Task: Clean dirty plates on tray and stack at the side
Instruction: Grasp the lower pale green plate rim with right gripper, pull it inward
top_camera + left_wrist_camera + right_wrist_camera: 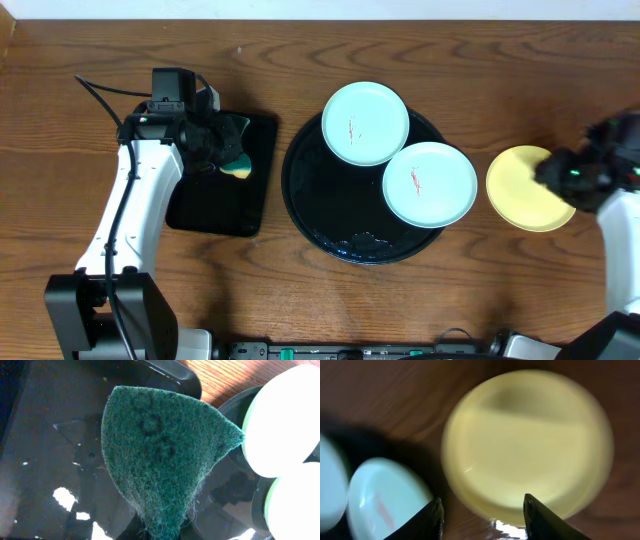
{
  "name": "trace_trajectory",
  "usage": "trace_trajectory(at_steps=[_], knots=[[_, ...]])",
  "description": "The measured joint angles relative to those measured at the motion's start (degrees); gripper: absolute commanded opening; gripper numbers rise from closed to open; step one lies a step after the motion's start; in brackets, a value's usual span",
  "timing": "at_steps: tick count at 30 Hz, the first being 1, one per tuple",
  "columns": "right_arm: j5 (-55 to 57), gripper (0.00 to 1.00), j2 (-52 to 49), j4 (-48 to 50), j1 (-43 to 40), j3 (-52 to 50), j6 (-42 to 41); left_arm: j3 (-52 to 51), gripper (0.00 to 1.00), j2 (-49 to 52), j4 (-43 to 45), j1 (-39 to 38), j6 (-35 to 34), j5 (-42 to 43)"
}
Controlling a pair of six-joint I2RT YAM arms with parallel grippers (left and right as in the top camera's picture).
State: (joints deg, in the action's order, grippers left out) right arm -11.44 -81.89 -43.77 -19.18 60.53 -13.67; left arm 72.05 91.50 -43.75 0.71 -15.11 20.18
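Two mint-blue plates with red smears lie on the round black tray. The yellow plate lies on the wood to the tray's right; it fills the right wrist view. My right gripper is open and empty, well above the yellow plate. My left gripper is shut on a green scouring sponge and holds it over the rectangular black tray, left of the round tray. The sponge shows from overhead.
The rectangular black tray holds a wet film. The two mint plates show at the right of the left wrist view. Bare wood table surrounds both trays.
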Motion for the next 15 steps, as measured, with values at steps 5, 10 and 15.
trace_trajectory(at_steps=[5, 10, 15], knots=[[-0.3, 0.48, -2.3, -0.3, 9.2, 0.0, 3.7, 0.0, 0.08, 0.0, -1.1, 0.0, 0.9, 0.0], [1.2, 0.47, -7.3, 0.1, 15.0, 0.0, 9.1, 0.0, 0.08, 0.0, -1.9, 0.0, 2.4, 0.0], [3.7, 0.40, -11.4, 1.5, 18.3, 0.0, 12.9, 0.0, 0.07, 0.0, -2.1, 0.0, 3.5, 0.0]])
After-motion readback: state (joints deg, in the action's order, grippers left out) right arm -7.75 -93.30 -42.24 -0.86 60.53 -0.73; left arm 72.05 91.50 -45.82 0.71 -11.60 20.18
